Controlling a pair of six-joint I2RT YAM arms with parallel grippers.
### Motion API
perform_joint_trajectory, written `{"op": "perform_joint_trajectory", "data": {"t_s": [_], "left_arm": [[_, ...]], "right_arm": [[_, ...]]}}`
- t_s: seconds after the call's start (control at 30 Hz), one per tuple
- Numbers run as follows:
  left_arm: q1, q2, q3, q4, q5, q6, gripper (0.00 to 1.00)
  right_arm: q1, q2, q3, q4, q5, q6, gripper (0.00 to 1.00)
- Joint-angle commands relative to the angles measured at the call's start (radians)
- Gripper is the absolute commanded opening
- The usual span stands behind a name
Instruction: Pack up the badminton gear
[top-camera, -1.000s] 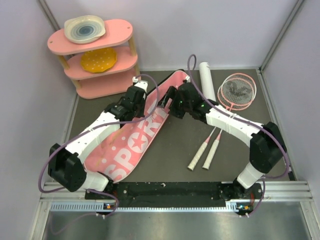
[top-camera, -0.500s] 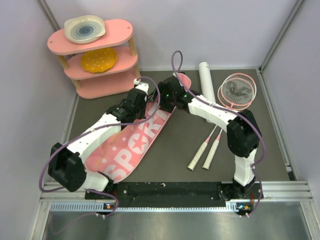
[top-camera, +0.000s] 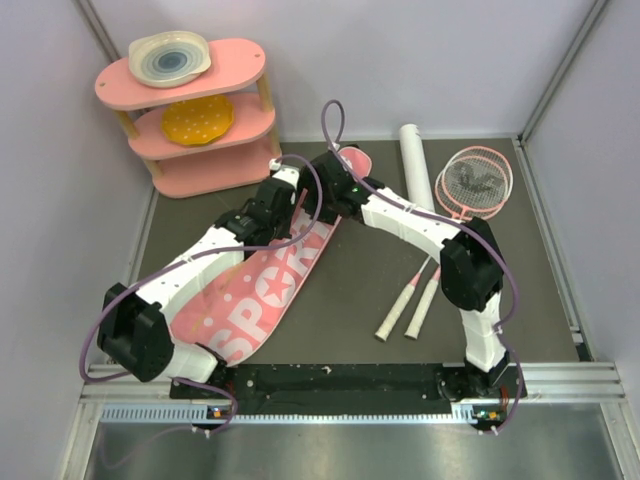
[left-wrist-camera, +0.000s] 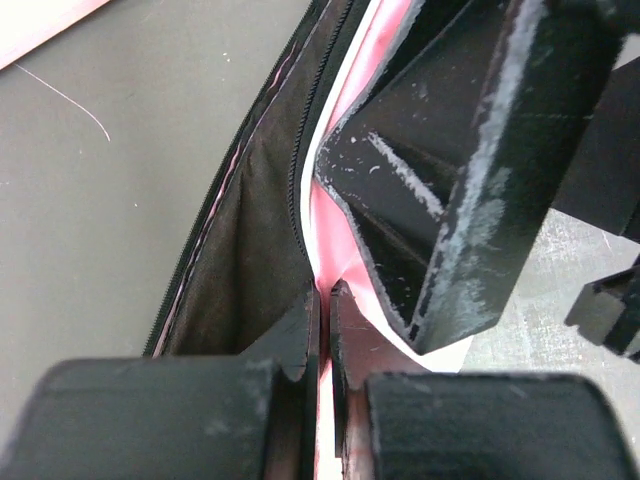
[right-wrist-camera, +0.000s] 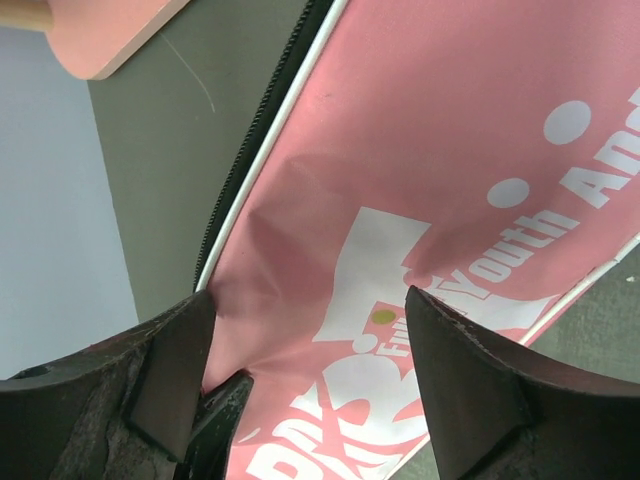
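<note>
The long pink SPORT racket bag (top-camera: 270, 290) lies diagonally across the mat, its zip open along the left edge and dark lining (left-wrist-camera: 245, 250) showing. My left gripper (left-wrist-camera: 325, 300) is shut on the pink edge of the bag near its far end (top-camera: 291, 200). My right gripper (top-camera: 323, 188) hovers open just beside it, its fingers straddling the bag's printed top (right-wrist-camera: 310, 360) without holding anything. Two pink-framed rackets (top-camera: 472, 183) lie at the right, white handles (top-camera: 410, 308) pointing toward me. The white tube (top-camera: 415, 163) rests between bag and rackets.
A pink three-tier shelf (top-camera: 215, 165) with plates stands at the back left, its base close to the bag's far end (right-wrist-camera: 100, 35). Grey walls close in the mat on three sides. Something small and dark sits on the racket strings (top-camera: 478, 178).
My right arm has swung left across the mat, bringing its open gripper over the bag's far end beside the left gripper. The left gripper has kept its hold in place.
</note>
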Motion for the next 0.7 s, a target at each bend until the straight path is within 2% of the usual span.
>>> {"op": "perform_joint_trajectory", "data": {"t_s": [0.0, 0.23, 0.53, 0.57, 0.67], "left_arm": [[-0.032, -0.006, 0.03, 0.049, 0.036, 0.01, 0.0], [-0.032, 0.0, 0.025, 0.048, 0.064, 0.01, 0.0], [-0.03, -0.012, 0.018, 0.044, 0.043, 0.0, 0.0], [-0.03, -0.015, 0.013, 0.048, 0.027, 0.0, 0.0], [-0.03, -0.023, 0.007, 0.048, 0.023, -0.002, 0.0]], "right_arm": [[0.041, 0.046, 0.058, 0.003, -0.005, -0.049, 0.76], [0.019, -0.073, 0.006, 0.052, -0.028, -0.074, 0.89], [-0.016, -0.136, -0.069, 0.095, -0.065, 0.009, 0.89], [-0.033, -0.144, -0.081, 0.109, -0.104, 0.017, 0.89], [-0.034, -0.17, -0.115, 0.121, -0.079, 0.021, 0.89]]}}
